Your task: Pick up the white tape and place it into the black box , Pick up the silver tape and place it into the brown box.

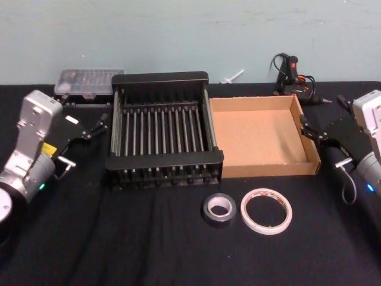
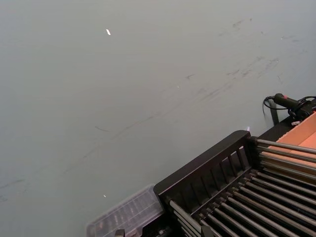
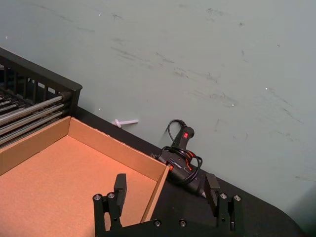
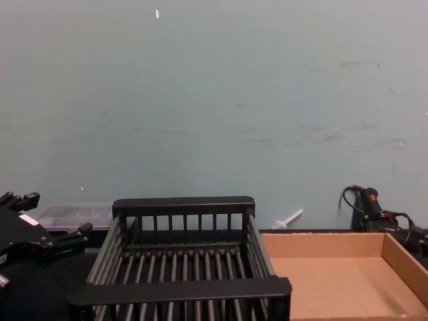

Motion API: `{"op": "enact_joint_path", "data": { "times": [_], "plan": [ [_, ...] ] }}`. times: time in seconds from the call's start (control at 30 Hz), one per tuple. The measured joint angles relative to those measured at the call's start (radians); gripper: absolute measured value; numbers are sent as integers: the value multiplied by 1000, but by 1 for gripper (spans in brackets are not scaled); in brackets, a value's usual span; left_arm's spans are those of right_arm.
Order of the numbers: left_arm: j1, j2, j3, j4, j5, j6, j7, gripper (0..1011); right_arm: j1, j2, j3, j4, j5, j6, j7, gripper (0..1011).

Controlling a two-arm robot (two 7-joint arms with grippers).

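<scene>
Nothing picked up yet, by the look of it: both tapes lie flat on the black cloth, and crate and tray are empty. Take the black box (image 1: 165, 126) as the landmark. The white tape (image 1: 266, 210) sits in front of it and off to the right, nearer the tray's front wall than the crate's. The silver tape (image 1: 218, 207) lies just beside the white one, on its left, a narrow gap between them, just in front of the box's front right corner. The brown box (image 1: 262, 137) stands against the black box's right side, walls touching or very nearly.

The left gripper (image 1: 95, 126) hangs just left of the black box, level with its rear half, fingers apart and empty. The right gripper (image 3: 165, 190) is over the tray's far right corner, well right of the black box, fingers spread wide, nothing between them.

First step looks to be the white tape. The right arm seems the nearer one; it would need to come back towards the robot, past the tray's front wall, and drop on the roll.

Watch the silver roll close alongside: a wide-open approach could nudge it. Plenty of open cloth in front of the black box; a clear case (image 1: 89, 82) off its rear left corner and a black tool (image 1: 291, 72) behind the tray's far right corner crowd the wall.
</scene>
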Motion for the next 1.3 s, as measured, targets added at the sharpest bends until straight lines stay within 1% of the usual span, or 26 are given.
{"op": "enact_joint_path", "data": {
  "times": [1.3],
  "plan": [
    [0,0,0,0,0,0,0,1002,0,0,0,0,0,0,0,1002]
  ]
}}
